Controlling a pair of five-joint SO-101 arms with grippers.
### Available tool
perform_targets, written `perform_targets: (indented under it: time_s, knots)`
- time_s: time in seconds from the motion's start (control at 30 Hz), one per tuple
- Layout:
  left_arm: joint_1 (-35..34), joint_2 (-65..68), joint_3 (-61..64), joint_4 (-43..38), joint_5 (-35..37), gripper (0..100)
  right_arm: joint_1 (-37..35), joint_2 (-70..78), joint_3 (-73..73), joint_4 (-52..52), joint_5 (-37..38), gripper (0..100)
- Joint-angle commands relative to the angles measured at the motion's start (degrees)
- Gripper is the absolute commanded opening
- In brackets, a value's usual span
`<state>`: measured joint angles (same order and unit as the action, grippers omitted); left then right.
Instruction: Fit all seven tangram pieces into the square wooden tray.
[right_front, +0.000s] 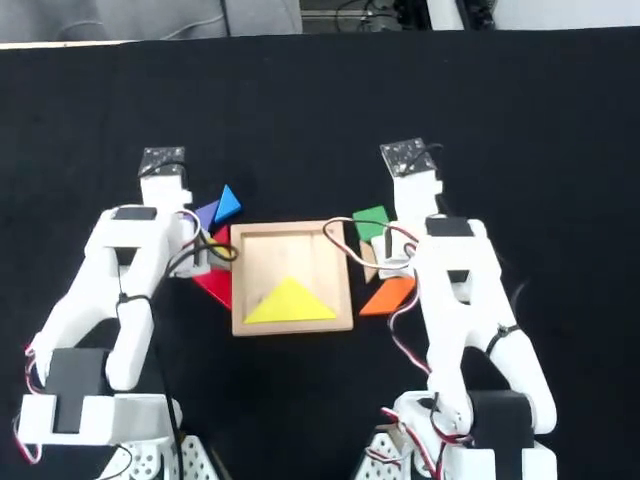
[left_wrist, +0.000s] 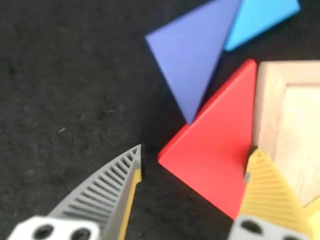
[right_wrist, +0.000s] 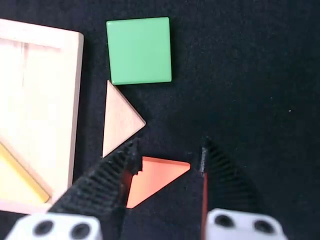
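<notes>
In the high view, a square wooden tray (right_front: 238, 285) is seen at the middle of the black table (right_front: 520, 130), between the two arms. A yellow triangle (right_front: 290, 302) is laid flat inside it, against the near rim. By the tray's left side a red triangle (right_front: 214, 286), a purple triangle (right_front: 207, 214) and a blue triangle (right_front: 229, 203) are grouped, partly covered by the left arm (right_front: 125, 270). By the right side a green square (right_front: 371, 221), a pale wooden triangle (right_front: 369, 263) and an orange piece (right_front: 388, 295) are laid, next to the right arm (right_front: 455, 290).

In the left wrist view, the left gripper (left_wrist: 195, 152) is held low over the red triangle with its jaws apart. One jaw is set over bare table and the other at the tray's rim. The red triangle is pressed against the tray's outer edge and is touched by a corner of the purple triangle. The blue triangle is laid against the purple one.

In the right wrist view, the right gripper (right_wrist: 170, 147) is held over the orange piece, jaws apart, with nothing clamped. The wooden triangle is set just beside the tray, and the green square is placed just beyond it.
</notes>
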<state>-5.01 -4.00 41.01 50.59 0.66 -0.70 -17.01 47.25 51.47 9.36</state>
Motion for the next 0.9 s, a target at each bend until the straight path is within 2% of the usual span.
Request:
perform_targets:
  time_s: [0.0,0.17,0.3,0.47,0.6,0.87]
  knots:
    - [2.2,-0.1,-3.2,-0.4,0.9,33,0.8,-0.5,-0.1,-0.7,-0.6,19.0]
    - [0.9,0.5,-2.7,-2.4,0.2,33,0.8,-0.4,-0.1,-0.7,-0.6,19.0]
    - [-1.7,2.1,-1.5,-4.7,-3.8,33,0.8,-0.2,-0.1,-0.7,-0.6,19.0]
    - [-3.6,4.8,-5.4,-0.4,-4.4,33,0.8,-0.2,-0.1,-0.7,-0.5,19.0]
    - [0.0,9.3,-9.3,3.3,-6.2,32,0.7,-0.3,-0.1,-0.7,-0.5,19.0]
    - [1.0,15.7,-16.6,8.7,-5.9,10,0.7,-0.5,-0.1,-0.4,-0.5,19.0]
